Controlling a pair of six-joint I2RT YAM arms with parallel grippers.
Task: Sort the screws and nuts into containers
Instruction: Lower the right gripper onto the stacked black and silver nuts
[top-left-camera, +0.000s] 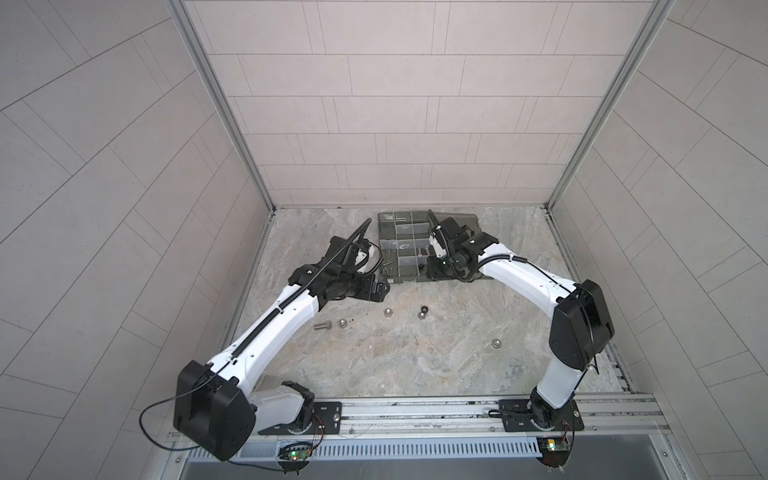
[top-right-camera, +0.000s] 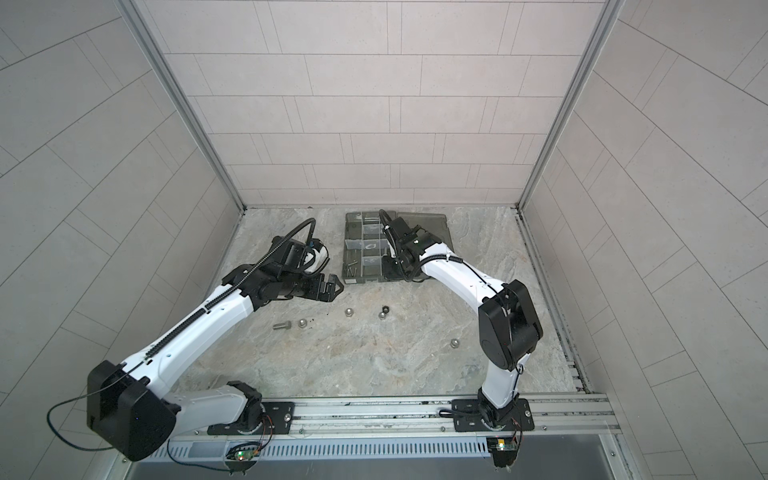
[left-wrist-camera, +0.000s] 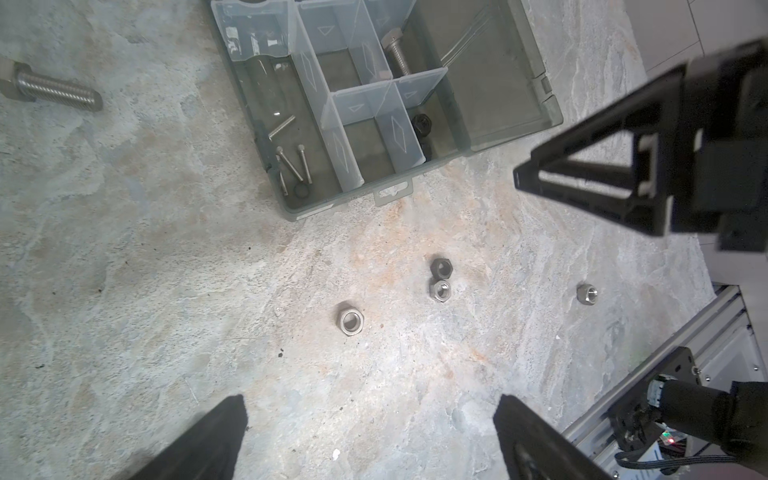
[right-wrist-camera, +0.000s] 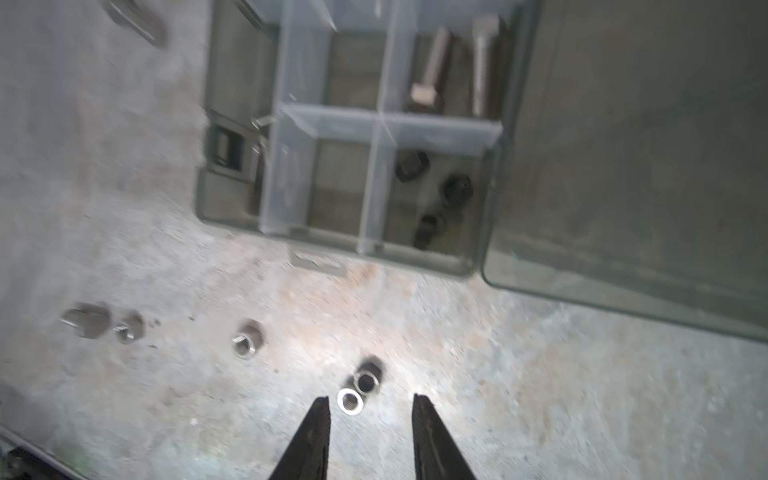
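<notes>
Left gripper: wide apart, empty, above bare table.
Right gripper: parted, empty, over table before box.
Box: thin screws, thick bolts, black nuts in separate compartments.
Loose: nuts, bolt before box.

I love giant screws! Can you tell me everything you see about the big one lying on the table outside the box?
The hex bolt is thick, shiny silver metal, with a six-sided head and threads running along its shaft. It lies flat on its side on the stone-patterned table, outside the organizer box. A silver nut sits close beside it with a small gap between them. Only the table touches it.
</notes>
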